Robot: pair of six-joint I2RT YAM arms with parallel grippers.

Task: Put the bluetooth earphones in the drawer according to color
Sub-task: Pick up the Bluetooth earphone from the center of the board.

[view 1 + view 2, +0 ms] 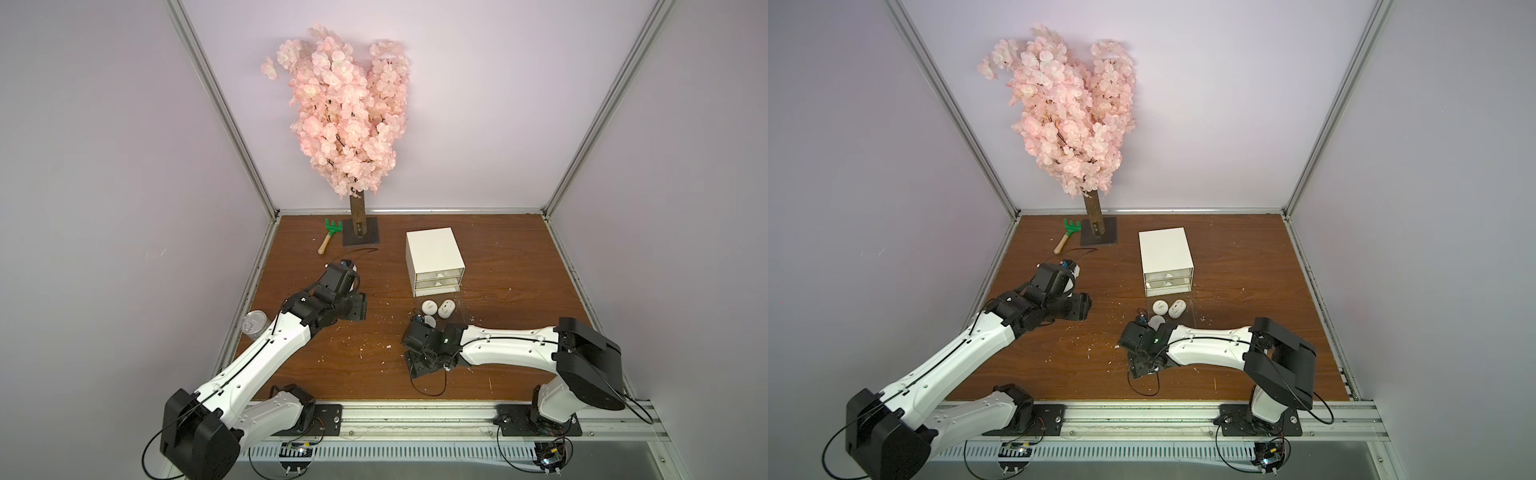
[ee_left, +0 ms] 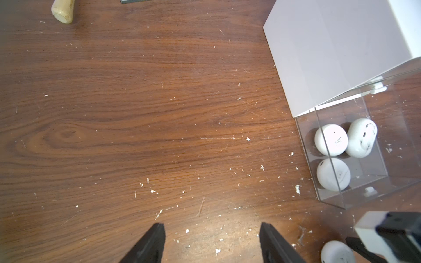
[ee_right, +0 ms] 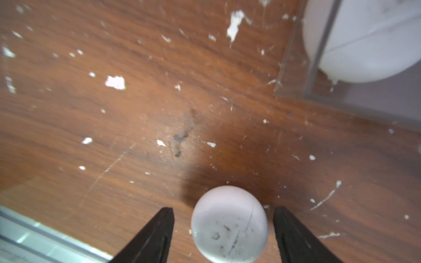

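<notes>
My right tool [image 3: 223,208] stands open astride a white earphone case [image 3: 229,225] on the desk [image 3: 136,113], not touching, pulled-out clear drawer [image 3: 293,86] just ahead; left tool [image 2: 212,224] open, empty.

I get bright, even overhead light; my right wrist view is blurry, a shadow darkening the bench [image 3: 205,164].
</notes>
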